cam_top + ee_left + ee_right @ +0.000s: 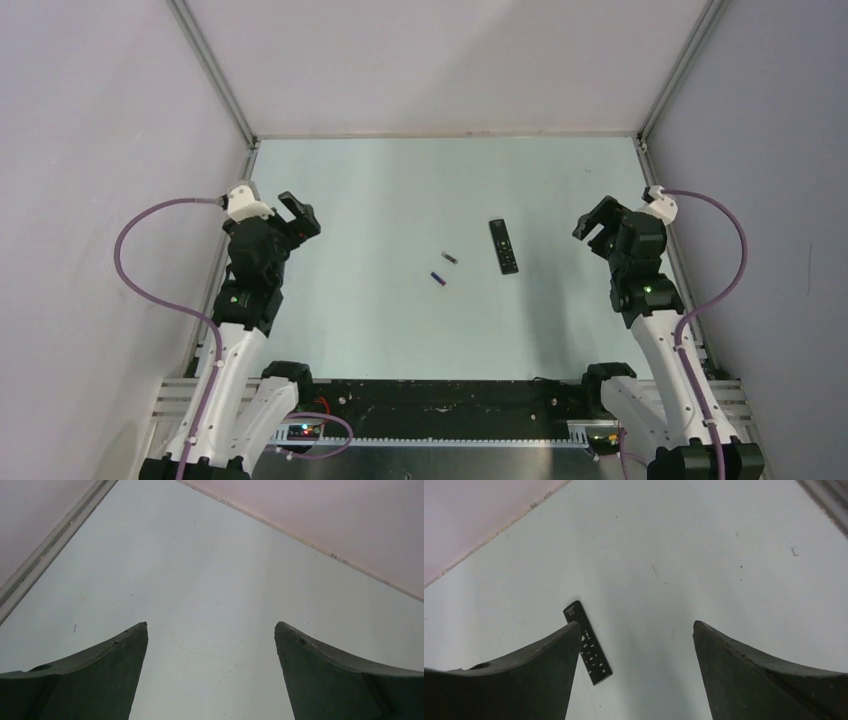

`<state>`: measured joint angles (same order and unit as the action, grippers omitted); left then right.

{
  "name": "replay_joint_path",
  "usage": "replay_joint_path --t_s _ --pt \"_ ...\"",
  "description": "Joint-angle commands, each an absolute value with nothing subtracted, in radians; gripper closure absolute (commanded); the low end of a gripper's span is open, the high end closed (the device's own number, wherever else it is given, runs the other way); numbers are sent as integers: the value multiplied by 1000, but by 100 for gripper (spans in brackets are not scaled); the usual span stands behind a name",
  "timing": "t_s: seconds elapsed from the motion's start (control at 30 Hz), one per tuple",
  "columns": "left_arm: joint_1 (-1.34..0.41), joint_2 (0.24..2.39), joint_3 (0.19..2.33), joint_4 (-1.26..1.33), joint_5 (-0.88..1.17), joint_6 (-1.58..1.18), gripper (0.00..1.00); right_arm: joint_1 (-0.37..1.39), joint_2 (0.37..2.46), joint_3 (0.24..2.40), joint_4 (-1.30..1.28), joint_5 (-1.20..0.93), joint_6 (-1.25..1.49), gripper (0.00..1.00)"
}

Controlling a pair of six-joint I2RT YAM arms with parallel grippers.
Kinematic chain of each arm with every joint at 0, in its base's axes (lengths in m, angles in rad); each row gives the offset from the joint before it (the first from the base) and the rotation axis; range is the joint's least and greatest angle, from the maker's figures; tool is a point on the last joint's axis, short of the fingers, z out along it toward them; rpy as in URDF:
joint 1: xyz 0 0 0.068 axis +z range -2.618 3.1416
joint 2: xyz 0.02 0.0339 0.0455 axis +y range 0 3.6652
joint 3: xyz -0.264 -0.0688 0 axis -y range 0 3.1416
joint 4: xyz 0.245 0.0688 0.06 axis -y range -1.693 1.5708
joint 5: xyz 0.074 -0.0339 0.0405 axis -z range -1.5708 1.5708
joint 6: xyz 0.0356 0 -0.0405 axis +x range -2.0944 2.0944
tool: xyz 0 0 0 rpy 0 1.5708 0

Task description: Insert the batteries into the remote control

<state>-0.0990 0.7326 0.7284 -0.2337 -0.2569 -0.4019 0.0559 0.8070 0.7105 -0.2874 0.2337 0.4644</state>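
The remote control [503, 246] lies buttons-up on the counter [380, 330], to the left of my right gripper [596, 222], which is released and holds nothing. The dark battery [450, 259] and the blue-purple battery [438, 279] lie just left of the remote, apart. My left gripper [299, 214], likewise released, hangs well apart from them.

A smooth, pale grey-green tabletop [350, 330] carries three loose things, all lying flat around its middle. A slim black rectangular remote control [503, 246] lies with its small pale buttons facing up, its length running roughly from the far side toward the near side. To its left, clearly apart from it, lies a tiny dark cylindrical battery [450, 259]. A tiny blue-purple cylindrical battery [438, 279] lies near that one, slightly closer to the near edge, not touching it. Faint scratches and specks mark the bare surface.
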Motion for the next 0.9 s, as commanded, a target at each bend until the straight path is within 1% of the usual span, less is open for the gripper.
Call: replay_joint_path --t_s 0.0,0.13,0.2,0.37,0.5,0.63,0.87 --pt "-101 710 749 -226 -304 -454 0 46 818 722 -292 102 461 12" --pt "-101 700 745 -227 -319 -468 0 49 843 723 -276 0 452 5" --pt "-100 694 743 -226 -294 -472 0 50 861 723 -270 -39 458 4" --pt "-100 688 731 -225 -241 -420 0 61 914 728 -280 -76 488 5" --pt "-100 682 719 -224 -269 -411 0 113 971 754 -321 -25 500 8" --pt "-101 680 715 -218 -242 -389 0 170 1050 801 -376 46 499 10" --pt "-100 684 709 -208 -246 -436 0 276 1240 888 -440 107 487 12"
